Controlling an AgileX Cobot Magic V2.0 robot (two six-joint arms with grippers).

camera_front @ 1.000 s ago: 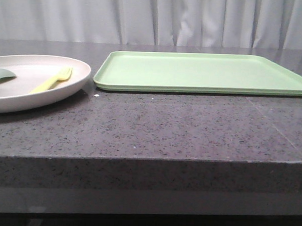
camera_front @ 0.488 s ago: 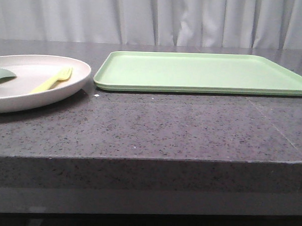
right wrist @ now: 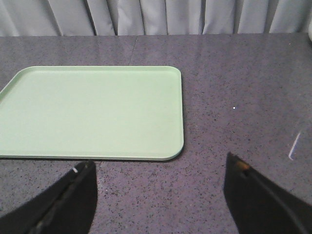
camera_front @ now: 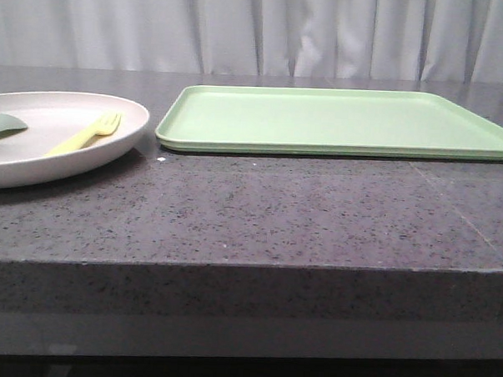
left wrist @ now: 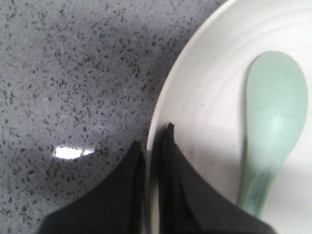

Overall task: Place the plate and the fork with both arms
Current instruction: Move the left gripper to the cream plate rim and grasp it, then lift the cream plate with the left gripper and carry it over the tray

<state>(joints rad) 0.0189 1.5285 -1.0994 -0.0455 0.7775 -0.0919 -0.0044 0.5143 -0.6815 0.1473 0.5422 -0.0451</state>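
Observation:
The cream plate (camera_front: pixel 36 158) sits at the table's left edge, partly cut off by the front view. The pale-yellow fork (camera_front: pixel 87 133) lies in it, tines pointing away, near the plate's right side. Neither gripper shows in the front view. In the left wrist view my left gripper (left wrist: pixel 152 141) is shut on the plate's rim (left wrist: pixel 161 112), one finger outside over the table and one inside the plate. The fork is out of that view. My right gripper (right wrist: pixel 160 163) is open and empty, above bare table just short of the tray's near corner.
A pale grey-green spoon (camera_front: pixel 2 126) lies in the plate's left part, close to my left fingers in the left wrist view (left wrist: pixel 273 126). A flat light-green tray (camera_front: pixel 338 121) lies on the dark speckled table to the plate's right, and shows in the right wrist view (right wrist: pixel 92 112).
The plate, with fork and spoon in it, has shifted very slightly to the left. The tray has not moved.

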